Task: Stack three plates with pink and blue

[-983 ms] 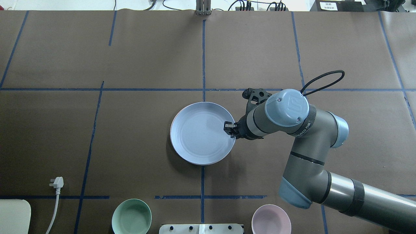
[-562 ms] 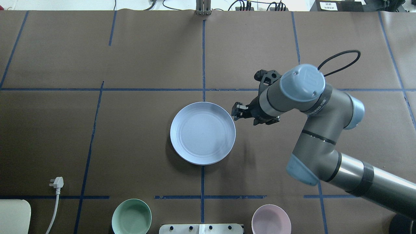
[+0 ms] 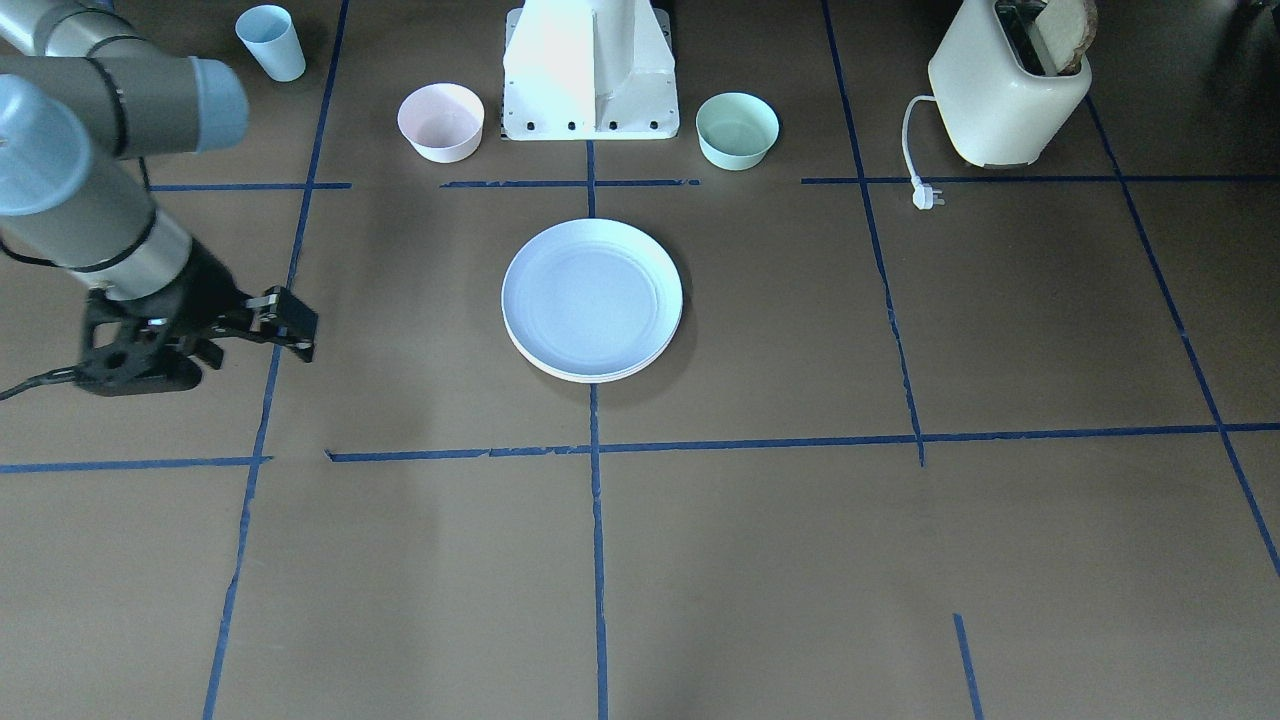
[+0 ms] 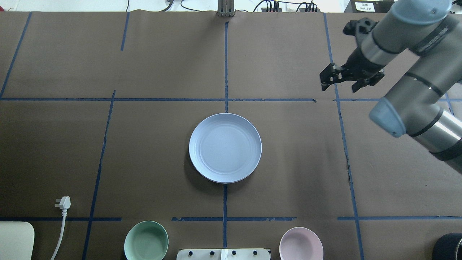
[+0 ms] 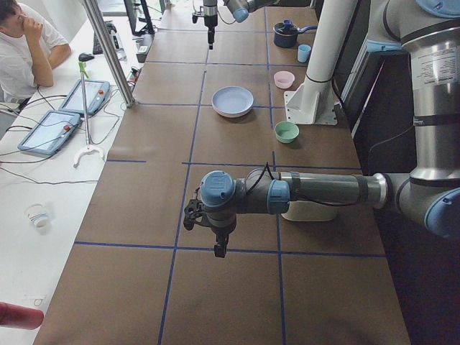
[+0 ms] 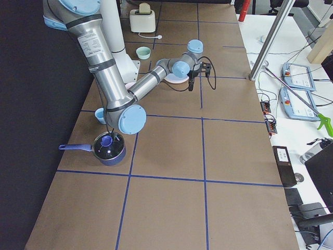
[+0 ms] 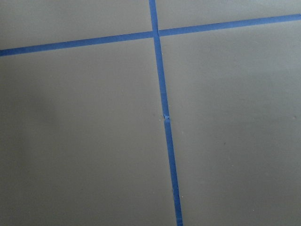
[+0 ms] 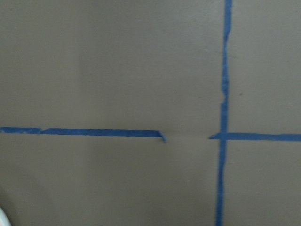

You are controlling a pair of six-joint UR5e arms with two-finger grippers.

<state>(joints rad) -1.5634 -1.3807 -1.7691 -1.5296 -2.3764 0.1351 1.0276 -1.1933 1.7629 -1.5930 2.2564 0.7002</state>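
The pale blue plate (image 4: pixel 225 148) lies on top of a stack at the table's middle; it also shows in the front view (image 3: pixel 592 298). Beneath it only thin rims show: a pinkish edge (image 4: pixel 236 180) and a cream edge (image 3: pixel 590 377). My right gripper (image 4: pixel 326 78) is open and empty, raised over the table to the far right of the stack, well apart from it; it also shows in the front view (image 3: pixel 292 328). My left gripper (image 5: pixel 221 248) shows only in the exterior left view, far from the plates; I cannot tell whether it is open or shut.
A mint bowl (image 4: pixel 146 241) and a small pink bowl (image 4: pixel 301 243) stand near the robot base (image 3: pixel 590 70). A light blue cup (image 3: pixel 271 42), a cream toaster (image 3: pixel 1005 95) with its plug (image 4: pixel 63 203), and a blue pot (image 6: pixel 108 147) sit at the table's ends.
My right gripper has left the blue plate's right rim and moved up and away to the far right. The plate stack has not moved.
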